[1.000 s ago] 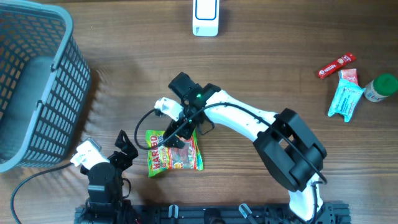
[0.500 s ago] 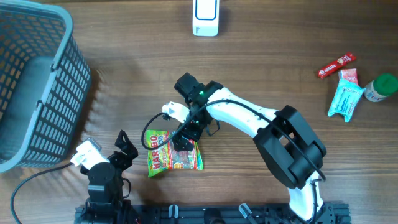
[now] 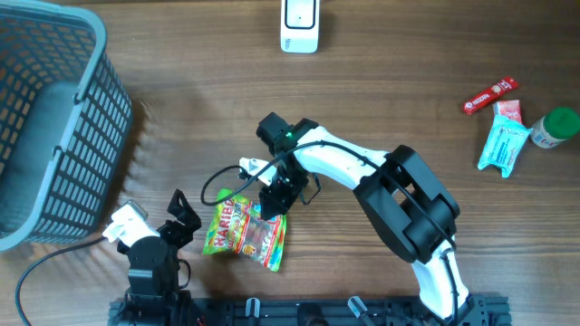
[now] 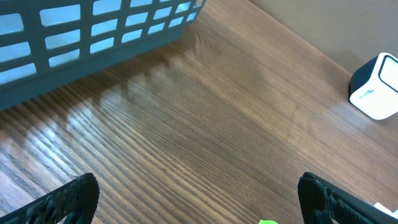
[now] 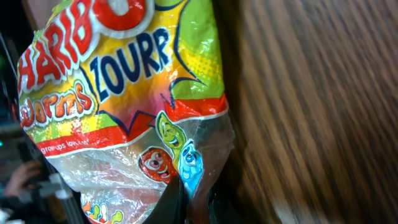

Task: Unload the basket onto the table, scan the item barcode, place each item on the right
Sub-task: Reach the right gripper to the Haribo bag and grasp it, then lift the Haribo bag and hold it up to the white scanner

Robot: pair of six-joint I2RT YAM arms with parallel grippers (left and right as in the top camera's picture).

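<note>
One Haribo worms bag (image 3: 243, 234) near the tabletop's (image 3: 381, 100) front edge, its upper edge pinched in the closed right claw (image 3: 272, 205); left claw (image 3: 184, 215) spread wide, empty.

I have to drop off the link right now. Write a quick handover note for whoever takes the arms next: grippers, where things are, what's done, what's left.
Left gripper: open, empty, near the table's front edge, by the basket.
Right gripper: shut on one edge of the Haribo bag, mid-table toward the front.
Scanner: white unit at the far edge, well apart from the bag.
Done: bag gripped; I cannot tell whether it is off the table.
Left: carry the bag to the scanner and present its barcode. No barcode is in view; the printed front faces up.
</note>
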